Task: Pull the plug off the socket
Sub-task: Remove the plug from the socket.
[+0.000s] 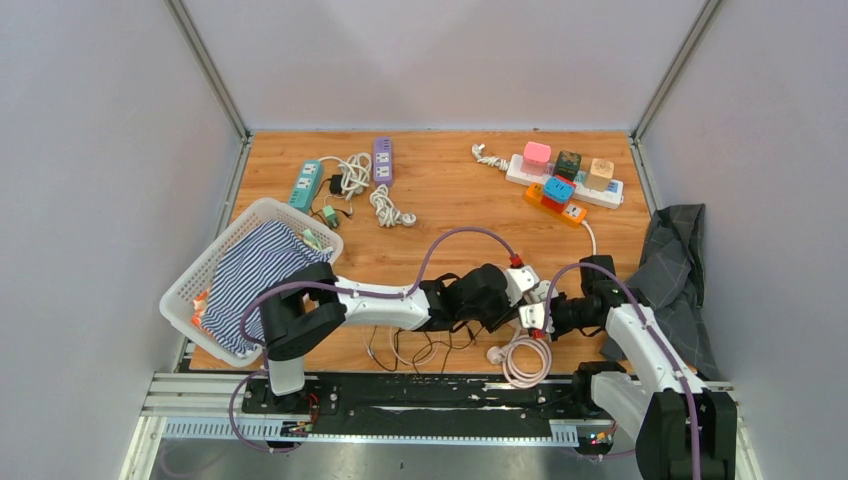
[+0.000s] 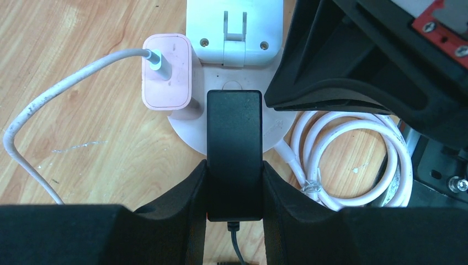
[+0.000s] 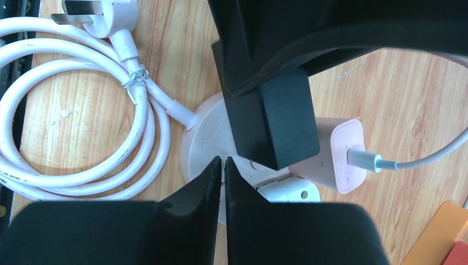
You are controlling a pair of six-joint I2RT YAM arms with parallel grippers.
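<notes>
Two hands meet at the round socket [image 3: 207, 143]: the left hand [image 2: 234, 174] clamps the black plug [image 2: 234, 127], seated in the socket; the right hand [image 3: 222, 168], pinched nearly closed and empty, rests its tips on the socket, bracing it. If unbraced, the socket may lift with the black plug, dragging the pink charger [image 2: 167, 74].

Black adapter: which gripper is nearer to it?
Left. The left gripper clamps the black adapter from both sides; the right gripper, jaws shut, has its tips on the round white socket beside it.
</notes>
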